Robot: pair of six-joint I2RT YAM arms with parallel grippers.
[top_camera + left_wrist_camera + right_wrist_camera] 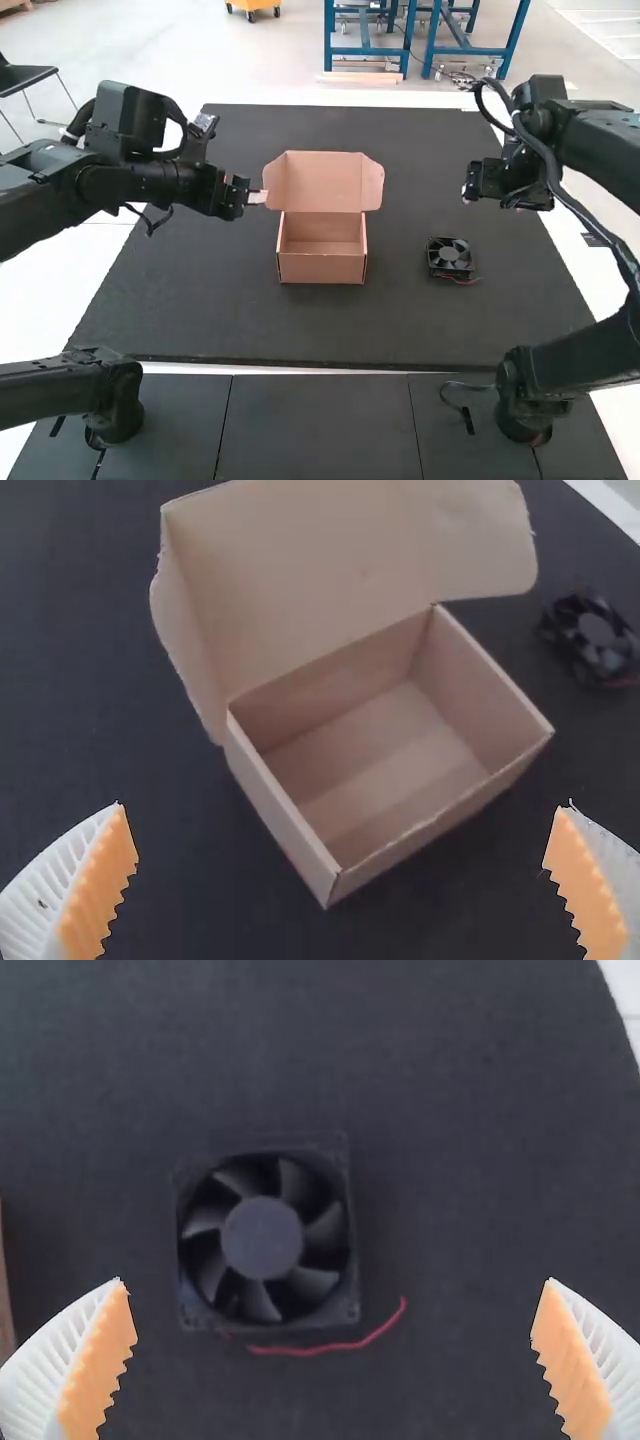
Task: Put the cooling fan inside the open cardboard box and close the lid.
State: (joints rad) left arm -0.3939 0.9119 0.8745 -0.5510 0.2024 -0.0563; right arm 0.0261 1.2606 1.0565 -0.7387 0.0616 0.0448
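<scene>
At 3 o'clock from the open brown cardboard box (320, 268) (lid flap (325, 182) upright at 12), the square black cooling fan (451, 258) lies flat, right gripper (333, 1288) spread wide above it for pickup, left gripper (256, 197) equally spread at 9, probably for the lid

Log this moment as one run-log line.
cardboard box: open, empty, lid up | cooling fan: flat on mat, right of box | left gripper: open, facing box | right gripper: open, above fan

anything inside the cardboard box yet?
Nothing visible: the cardboard box stands open, its floor bare. The near walls hide a strip of floor. The cooling fan lies on the mat beside it, apart.
</scene>
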